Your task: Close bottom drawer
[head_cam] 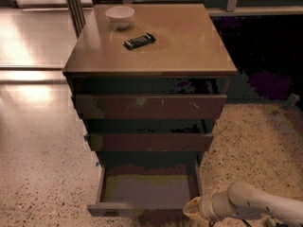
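The bottom drawer (142,193) of the dark brown cabinet (149,56) stands pulled out, its grey-green floor showing and its flat front (135,210) at the bottom edge of the view. My gripper (193,210) comes in from the lower right on a pale arm (255,207). It sits at the right end of the drawer front, touching or nearly touching it. The middle drawer (149,141) and the top drawer (149,107) above are slightly out.
A white bowl (120,16) and a black remote-like object (139,41) lie on the cabinet top. Speckled floor surrounds the cabinet. A dark area with a railing lies behind and to the right.
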